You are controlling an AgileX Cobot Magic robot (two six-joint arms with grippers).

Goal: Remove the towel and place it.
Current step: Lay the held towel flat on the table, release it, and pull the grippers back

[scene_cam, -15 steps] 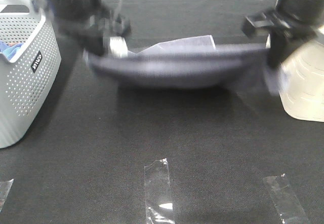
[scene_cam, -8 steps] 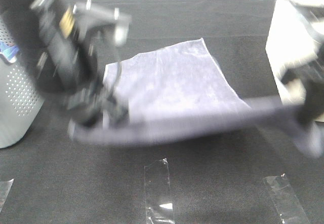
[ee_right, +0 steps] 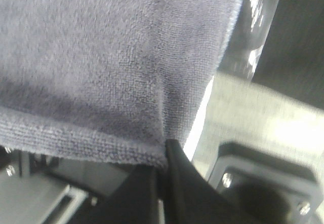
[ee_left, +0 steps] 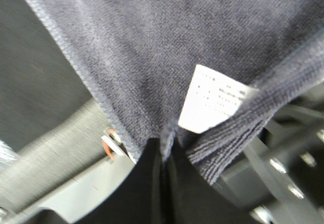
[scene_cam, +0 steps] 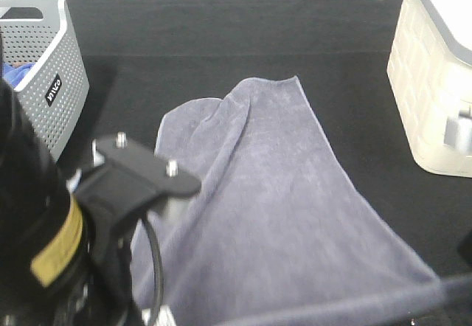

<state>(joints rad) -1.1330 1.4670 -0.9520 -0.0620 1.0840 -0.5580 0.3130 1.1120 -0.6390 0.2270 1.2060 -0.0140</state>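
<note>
The grey-lavender towel (scene_cam: 273,193) lies stretched over the black table, its far end near the middle and its near edge held up at the front. My left gripper (ee_left: 163,155) is shut on one near corner of the towel (ee_left: 152,57), beside its white label (ee_left: 215,100). My right gripper (ee_right: 163,171) is shut on the other near corner of the towel (ee_right: 101,57). In the high view the left arm (scene_cam: 66,245) fills the lower left; both gripper tips are out of frame there.
A grey perforated basket (scene_cam: 46,82) with a blue cloth (scene_cam: 15,71) inside stands at the far left. A cream plastic container (scene_cam: 439,75) stands at the far right. The black tablecloth (scene_cam: 221,23) extends behind the towel.
Both arms have pulled the towel's near edge toward the front, spreading it flat over the table. The left arm now fills the lower left of the high view.
</note>
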